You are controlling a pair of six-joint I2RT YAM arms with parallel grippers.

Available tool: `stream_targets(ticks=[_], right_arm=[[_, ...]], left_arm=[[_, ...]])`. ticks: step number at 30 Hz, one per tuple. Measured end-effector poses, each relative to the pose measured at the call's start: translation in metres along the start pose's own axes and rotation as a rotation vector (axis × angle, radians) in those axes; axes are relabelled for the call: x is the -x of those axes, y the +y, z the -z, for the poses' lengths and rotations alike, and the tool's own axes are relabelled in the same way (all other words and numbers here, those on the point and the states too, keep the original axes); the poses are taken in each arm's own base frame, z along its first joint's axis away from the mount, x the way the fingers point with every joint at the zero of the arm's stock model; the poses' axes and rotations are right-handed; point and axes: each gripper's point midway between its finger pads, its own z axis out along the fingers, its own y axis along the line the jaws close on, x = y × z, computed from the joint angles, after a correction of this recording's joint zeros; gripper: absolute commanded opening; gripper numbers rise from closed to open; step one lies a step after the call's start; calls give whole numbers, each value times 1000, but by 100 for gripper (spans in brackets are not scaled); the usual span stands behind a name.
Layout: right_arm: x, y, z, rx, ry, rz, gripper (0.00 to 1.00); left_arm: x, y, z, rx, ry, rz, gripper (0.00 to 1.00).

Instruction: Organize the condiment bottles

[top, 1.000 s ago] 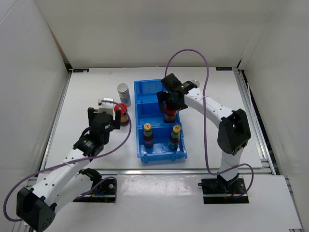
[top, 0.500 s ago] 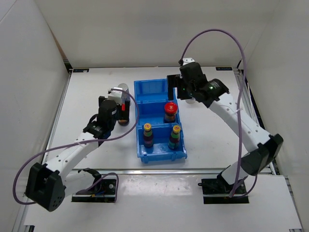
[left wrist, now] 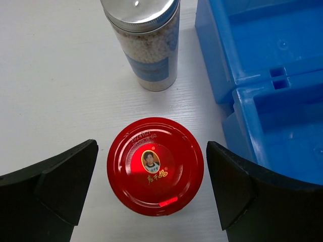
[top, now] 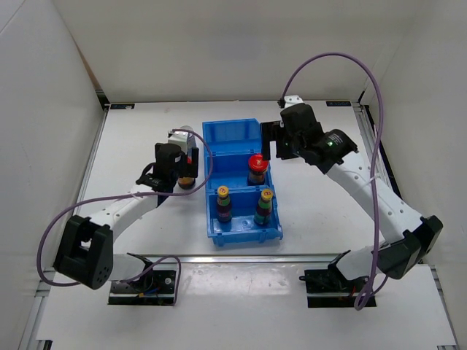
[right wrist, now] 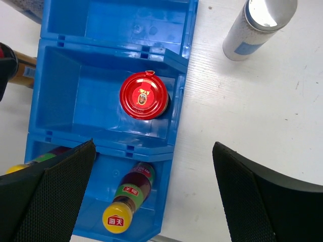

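Observation:
One squat red-capped bottle (top: 256,167) (right wrist: 144,95) stands in the middle compartment of the blue bin (top: 232,138). Two slim yellow-capped bottles (top: 223,202) (top: 265,204) stand in the near compartment. Left of the bin, on the table, a second red-capped bottle (left wrist: 155,165) (top: 187,176) sits between the fingers of my open left gripper (left wrist: 151,189) (top: 185,162), with a gap on both sides. A pale silver-topped bottle (left wrist: 144,40) stands just behind it. My right gripper (right wrist: 151,196) (top: 275,143) hangs open and empty above the bin's right rim. Another pale silver-topped bottle (right wrist: 257,25) stands right of the bin.
The bin's far compartment (right wrist: 116,20) holds nothing. The bin wall (left wrist: 222,75) runs close along the right finger (left wrist: 239,186) of my left gripper. White walls enclose the table on three sides.
My right gripper opened, left the red-capped bottle in the middle compartment and rose back to the right. My left gripper advanced until its fingers straddle the other red-capped bottle.

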Motion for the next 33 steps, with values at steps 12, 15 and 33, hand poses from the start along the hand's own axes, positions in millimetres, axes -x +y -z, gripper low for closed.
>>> stream_targets(ticks=[12,15,33], right_arm=[[3,-9,9,-8,-22,11,100],[3,-10,9,-9,-20,23,100],[-14,-24,24,-33,0,32,100]], left_arm=[[-6,-2,-10,-3,14,37,82],[-6,-3,-12,-14,15,46,67],[58,0,23,-65,-16,-27,31]])
